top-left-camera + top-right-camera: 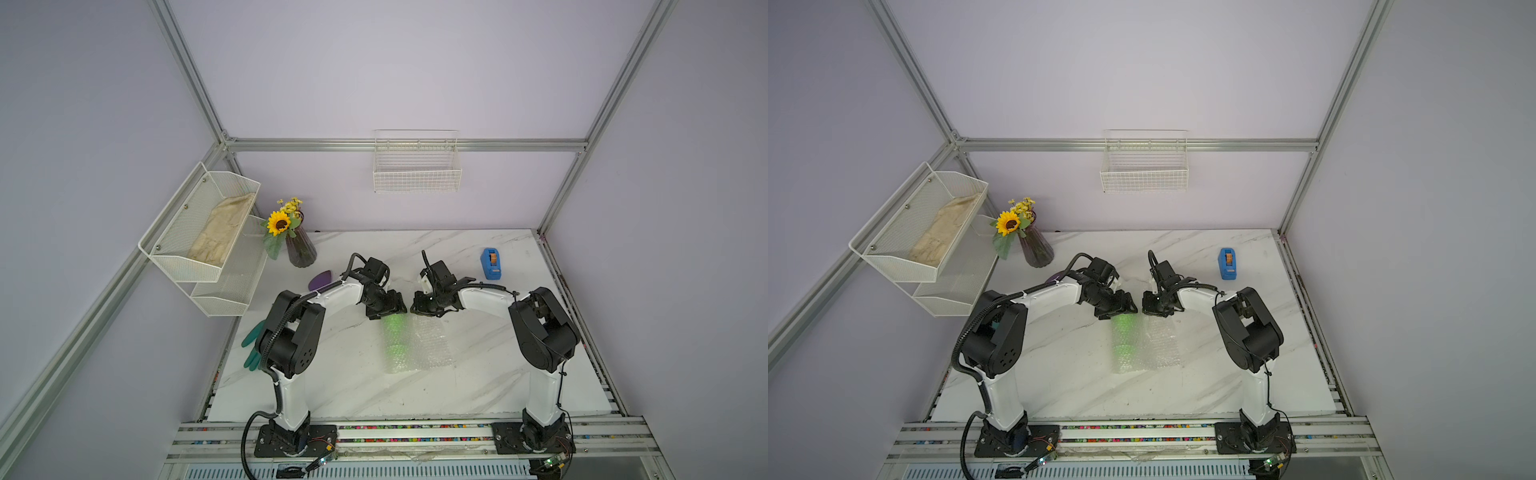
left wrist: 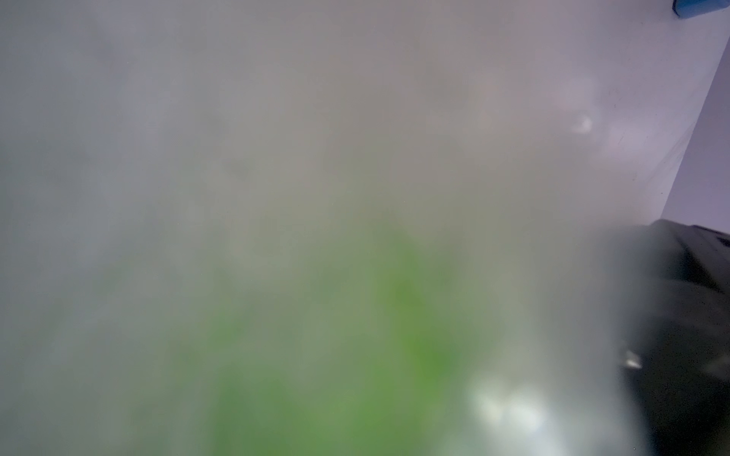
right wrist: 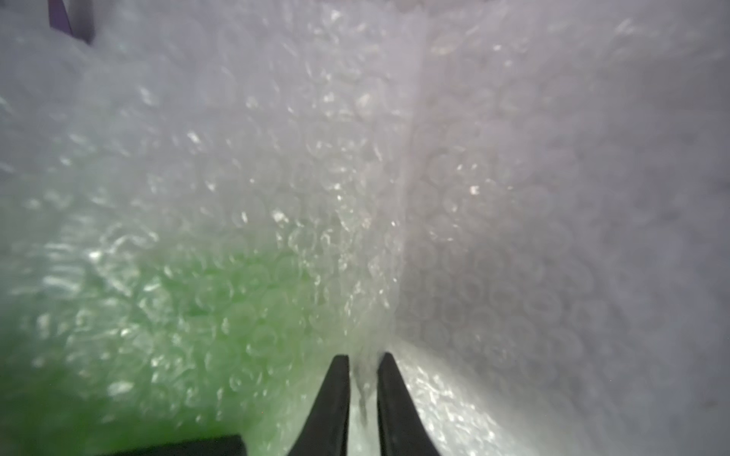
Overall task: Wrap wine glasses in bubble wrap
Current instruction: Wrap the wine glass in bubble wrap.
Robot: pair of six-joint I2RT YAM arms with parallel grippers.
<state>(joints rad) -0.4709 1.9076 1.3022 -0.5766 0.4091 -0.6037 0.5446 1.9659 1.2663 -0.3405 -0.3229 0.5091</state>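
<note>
Marble worktop (image 1: pixel 332 390) carries bubble wrap (image 1: pixel 434 345) folded over the green goblet (image 1: pixel 395 332); right jaws pinch the wrap, left jaws' state I cannot tell.

- Lilac walls (image 1: pixel 415 62), aluminium frame posts (image 1: pixel 189 70).
- White marble-look surface (image 1: pixel 353 395).
- White wire basket (image 1: pixel 417 180) on back wall.
- Two-tier mesh shelf (image 1: pixel 187 268) on left wall.

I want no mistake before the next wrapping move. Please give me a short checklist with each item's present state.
1. The right hand pinches the bubble wrap: ok.
2. The goblet lies covered by bubble wrap: ok.
3. All bubble wrap rolled up: not ok, part lies flat beside the goblet.
4. The left hand grips something: cannot tell, its camera is blurred.
5. The tape dispenser stands apart from the bubble wrap: ok.
</note>
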